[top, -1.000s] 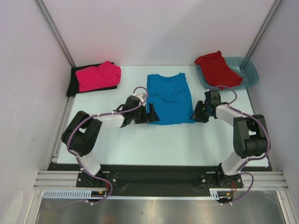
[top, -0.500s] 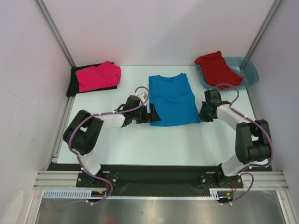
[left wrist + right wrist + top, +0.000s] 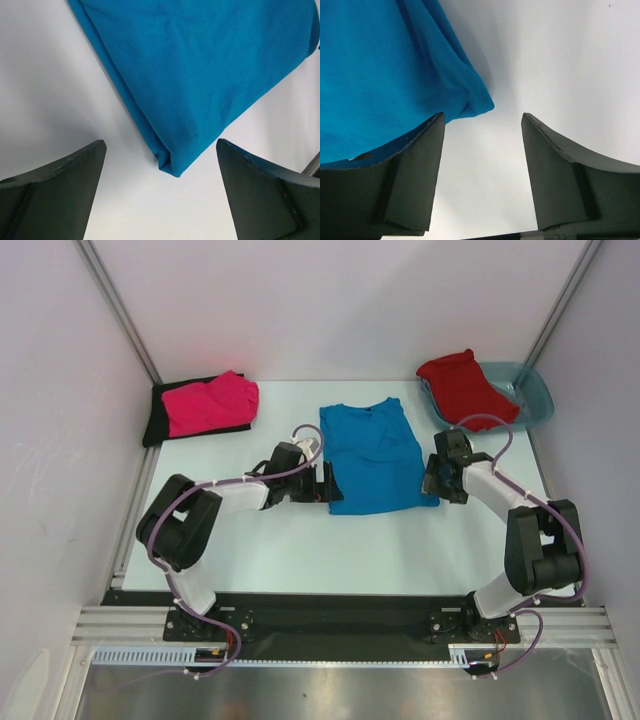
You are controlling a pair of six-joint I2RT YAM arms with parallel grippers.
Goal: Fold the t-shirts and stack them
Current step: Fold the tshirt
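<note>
The bright blue t-shirt [image 3: 372, 453] lies flat in the middle of the table, folded narrow. My left gripper [image 3: 329, 487] is open at its near left corner; the left wrist view shows that corner [image 3: 170, 167] just ahead of the gap, with the gripper [image 3: 161, 145] gripping nothing. My right gripper [image 3: 432, 483] is open at the near right corner. In the right wrist view the blue t-shirt [image 3: 380, 70] lies beside one finger [image 3: 412, 170], and the gripper [image 3: 482, 117] has only bare table in its gap. A hot pink t-shirt [image 3: 208, 403] lies on a black one [image 3: 158, 427].
A red t-shirt [image 3: 460, 386] lies heaped in the translucent teal tub [image 3: 533, 396] at the back right. The pink and black pile sits at the back left. White walls with metal posts close in the table on three sides.
The right gripper moved right, pulling the shirt's near right corner outward, then opened and let it go. The left gripper edged slightly right and stayed open.
</note>
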